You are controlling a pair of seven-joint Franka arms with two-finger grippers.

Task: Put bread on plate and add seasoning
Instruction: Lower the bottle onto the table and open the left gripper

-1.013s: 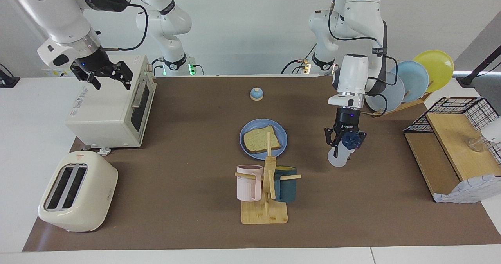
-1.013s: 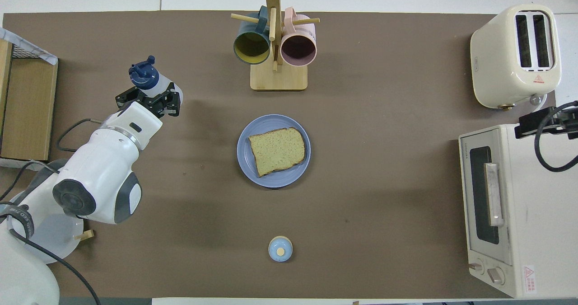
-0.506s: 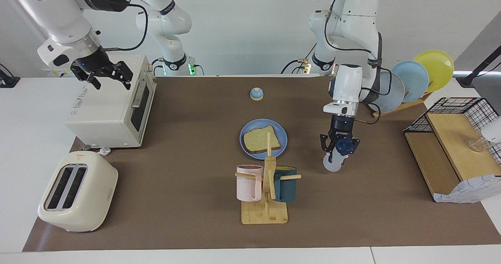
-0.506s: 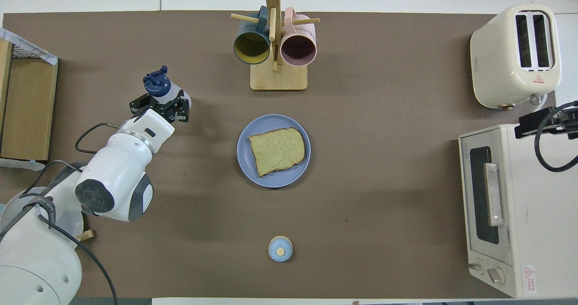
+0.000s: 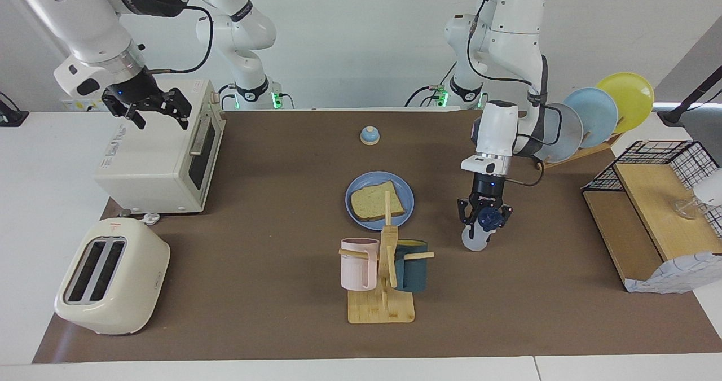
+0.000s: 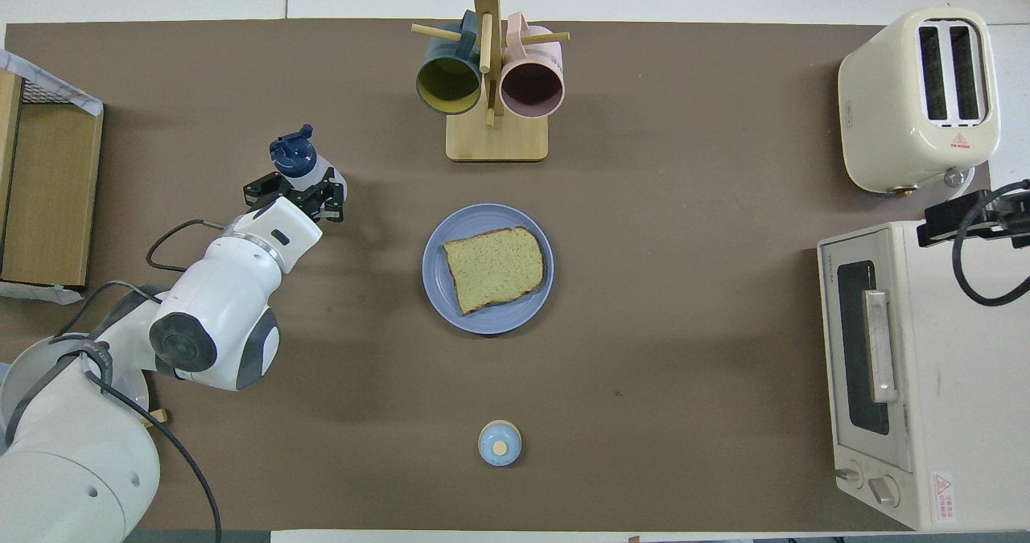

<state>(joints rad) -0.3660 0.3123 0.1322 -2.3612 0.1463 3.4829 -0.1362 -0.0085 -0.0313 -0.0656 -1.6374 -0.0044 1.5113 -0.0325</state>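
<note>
The bread lies flat on the blue plate in the middle of the brown mat. My left gripper is shut on the seasoning bottle, a translucent white bottle with a navy cap, and holds it tilted just above the mat, beside the plate toward the left arm's end. My right gripper hangs over the top of the toaster oven and waits there.
A mug rack with a pink and a dark teal mug stands farther from the robots than the plate. A blue-domed bell sits nearer. A toaster oven, a cream toaster, upright plates and a wire-and-wood shelf line the table's ends.
My left gripper has lowered the seasoning bottle almost straight down. The right arm, the bread and the plate have not moved.
</note>
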